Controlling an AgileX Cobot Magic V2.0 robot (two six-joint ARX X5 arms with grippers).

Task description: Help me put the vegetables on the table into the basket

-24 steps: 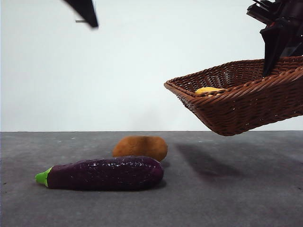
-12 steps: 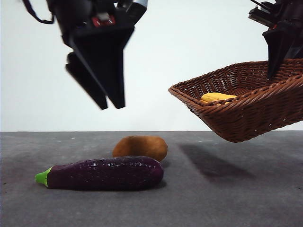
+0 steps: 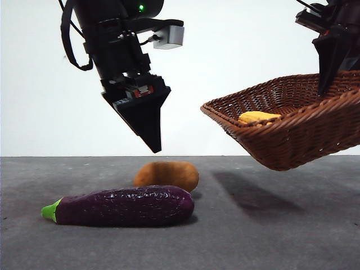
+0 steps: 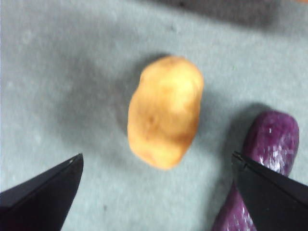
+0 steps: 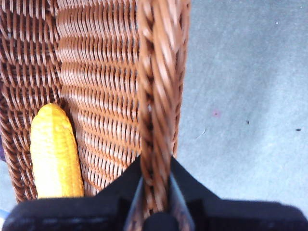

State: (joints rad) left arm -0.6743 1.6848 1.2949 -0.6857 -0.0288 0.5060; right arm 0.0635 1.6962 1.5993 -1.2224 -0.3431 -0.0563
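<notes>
Left gripper [image 3: 151, 140] hangs above the potato [image 3: 166, 175], jaws spread wide (wrist view shows the potato [image 4: 165, 111] roughly centred between the two tips). Right gripper [image 5: 155, 192] is clamped on the braided rim of the basket [image 3: 292, 135], holding it tilted in the air over the table [image 3: 292, 225], corn [image 3: 257, 117] already lying inside.

Handling guess: the potato looks like a light, rigid toy, matte skin, so not slippery. Best hold is across its short middle, where the oval is fattest; pinching near an end could squirt it out.

Eggplant [image 3: 125, 206] lies just in front of the potato, close but I can't tell if they touch. Its skin is glossy, likely slicker, and it's long (grab mid-body to keep it from tipping).

Clearance: one jaw tip sits near the eggplant's [image 4: 262, 163] rounded end in the wrist view, so a straight descent risks nudging it. Other side of the potato is bare table. Open air between left gripper and the basket's low edge for the carry.
</notes>
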